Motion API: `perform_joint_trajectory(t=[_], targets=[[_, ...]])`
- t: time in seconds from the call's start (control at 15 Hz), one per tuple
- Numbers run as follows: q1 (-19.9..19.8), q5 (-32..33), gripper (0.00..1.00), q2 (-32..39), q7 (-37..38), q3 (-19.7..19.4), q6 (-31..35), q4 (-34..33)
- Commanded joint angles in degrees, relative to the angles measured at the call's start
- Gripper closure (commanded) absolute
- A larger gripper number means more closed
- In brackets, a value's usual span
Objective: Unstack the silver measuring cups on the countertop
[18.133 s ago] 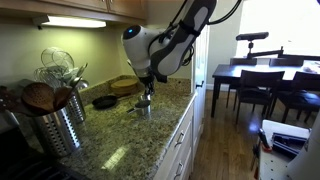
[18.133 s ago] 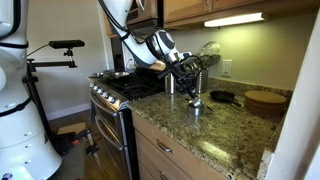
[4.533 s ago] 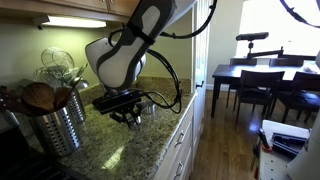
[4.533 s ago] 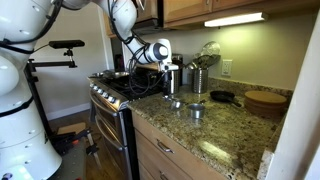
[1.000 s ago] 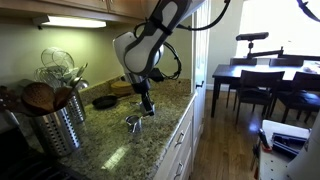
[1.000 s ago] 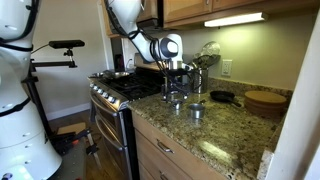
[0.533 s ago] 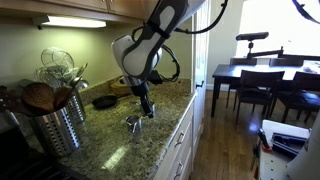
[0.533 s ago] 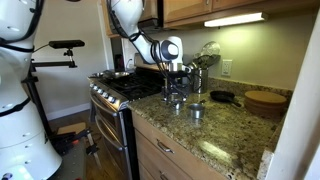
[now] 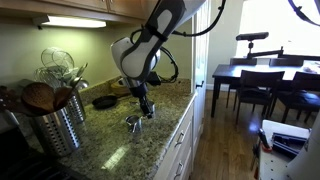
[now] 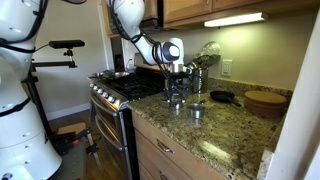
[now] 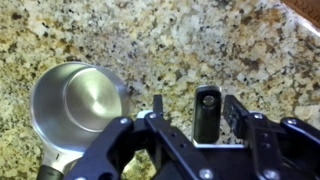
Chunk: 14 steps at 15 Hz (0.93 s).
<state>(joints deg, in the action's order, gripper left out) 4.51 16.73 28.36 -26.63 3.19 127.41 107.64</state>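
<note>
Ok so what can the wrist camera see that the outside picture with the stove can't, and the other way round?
Only the wrist view looks straight down into a silver measuring cup, showing its shiny empty inside, with a black handle end between the fingers of the open gripper. Only the exterior view shows the stove, the black pan, the tall utensil canister and the robot arm reaching in. Both show the speckled countertop, with the gripper low over it and a silver measuring cup close by.
</note>
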Motion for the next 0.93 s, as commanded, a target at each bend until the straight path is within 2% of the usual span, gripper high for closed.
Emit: perform_joint_trajectory(t=[0.0,0.07,0.2,0.27,0.87], targets=[[-0.54,0.17,0.65,0.85,0.87,0.60,-1.12,-1.79],[-0.52,0.20,0.73,1.04,0.88,0.59,-1.16,-2.08],[-0.53,0.19,0.77,1.35,0.89,0.57,-1.20,-2.53],[-0.54,0.20,0.83,1.37,0.92,0.54,-1.21,-2.60],[-0.42,0.88,0.84,-0.76,2.94,-0.20,-0.91,-1.82]])
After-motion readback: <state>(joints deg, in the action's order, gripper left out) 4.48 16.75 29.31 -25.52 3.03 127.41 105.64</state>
